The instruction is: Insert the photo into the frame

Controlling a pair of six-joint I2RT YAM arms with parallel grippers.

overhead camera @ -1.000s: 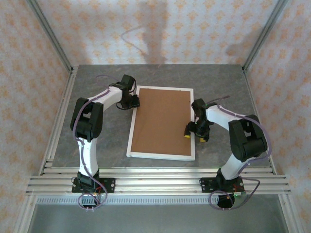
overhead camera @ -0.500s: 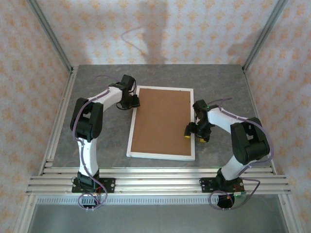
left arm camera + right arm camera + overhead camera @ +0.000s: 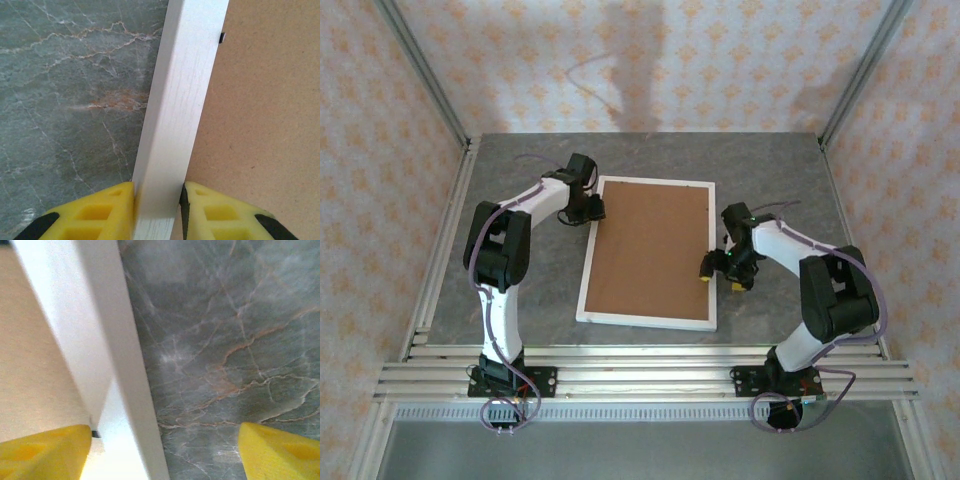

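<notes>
Here, the left gripper [image 3: 157, 197] pinches the frame's [image 3: 180, 100] left rail, and the right gripper [image 3: 165, 440] stands spread astride the right rail; the frame lies face down on the table [image 3: 65, 100], backing board [image 3: 265, 110] uppermost. Probably best to close the right squarely on its rail before lifting

One frame [image 3: 591, 262], one backing board [image 3: 650, 250].
</notes>
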